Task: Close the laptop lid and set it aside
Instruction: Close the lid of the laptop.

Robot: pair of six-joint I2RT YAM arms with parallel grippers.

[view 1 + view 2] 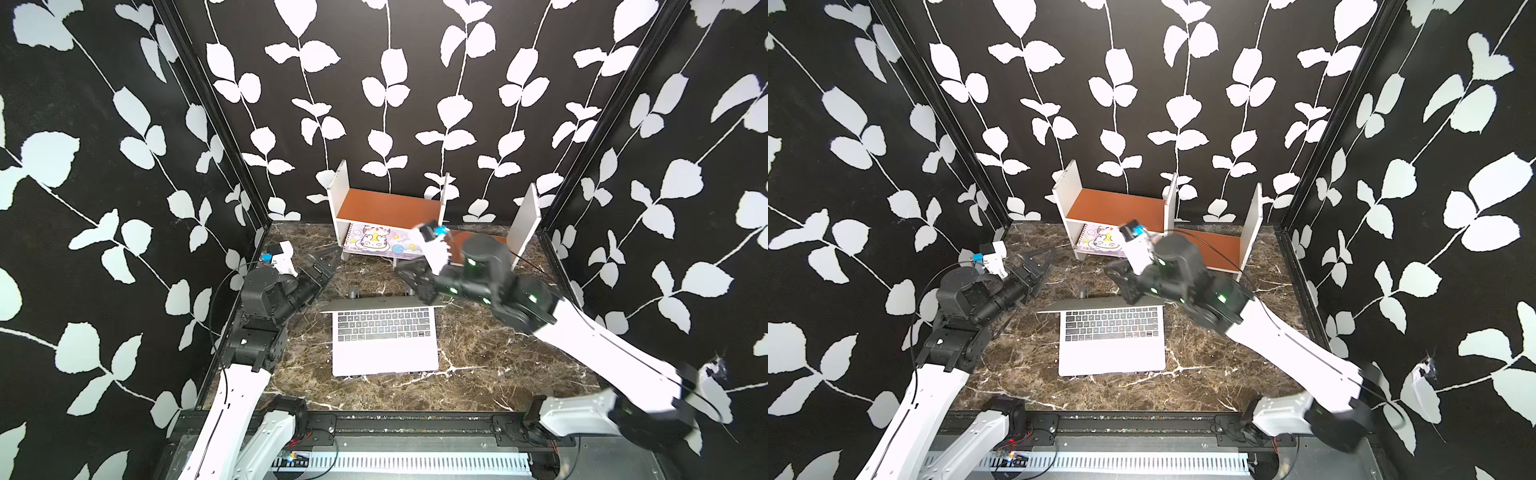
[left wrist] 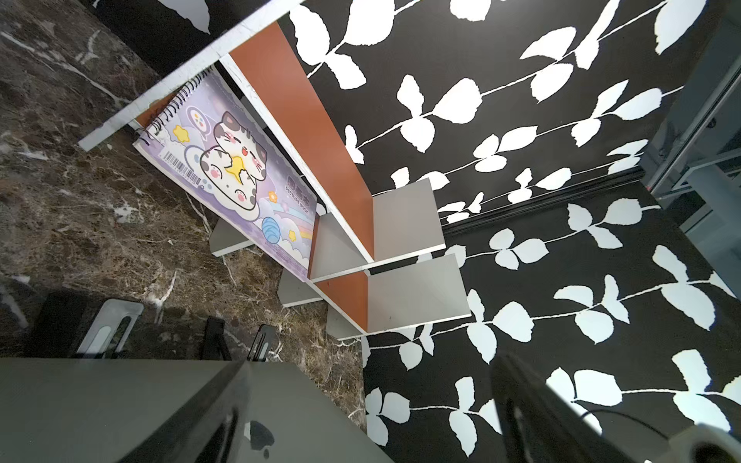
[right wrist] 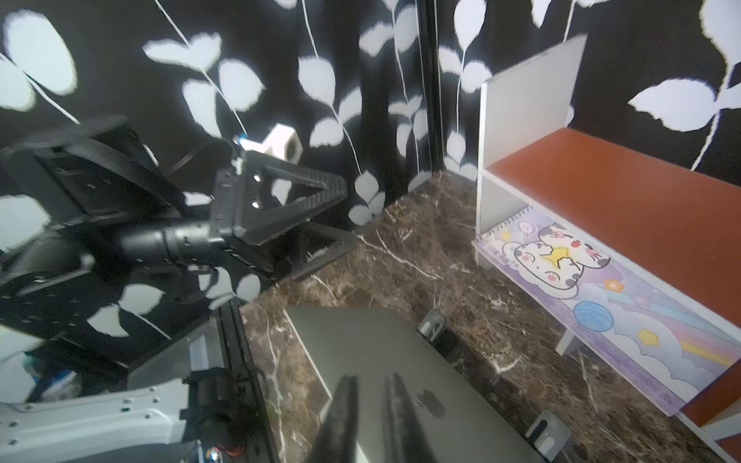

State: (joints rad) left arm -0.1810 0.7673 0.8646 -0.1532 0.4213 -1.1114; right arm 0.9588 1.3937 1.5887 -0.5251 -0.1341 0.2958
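Right wrist view frames the laptop lid (image 3: 373, 348) from behind, its pale back and small logo facing the camera. Both top views show it almost edge-on above the dark keyboard of the laptop (image 1: 385, 349), which sits open mid-table with its keys toward the robot. The right gripper (image 3: 369, 379) has its jaws drawn together on nothing. Its fingers (image 3: 401, 413) lie over the lid's back just beside the logo, at the upper edge and a little right of the middle in a top view. Whether they actually press on the lid cannot be told. The left gripper (image 1: 332, 262) hangs with its jaws spread wide and empty near the lid's left end, behind the laptop and apart from it. The step in hand looks like a push to fold the screen down. It would go best with contact kept high on the lid and close to its centre line, so the hinge does not twist. The fingers should follow the lid's arc and slow before it meets the keys. The laptop rests on a black stand (image 3: 431, 324) whose feet show behind it, so a hard shove could skid it across the marble table (image 1: 498, 353). Farther back, a cartoon-cat notebook (image 1: 376, 241) lies under a white and orange shelf (image 1: 386, 205).
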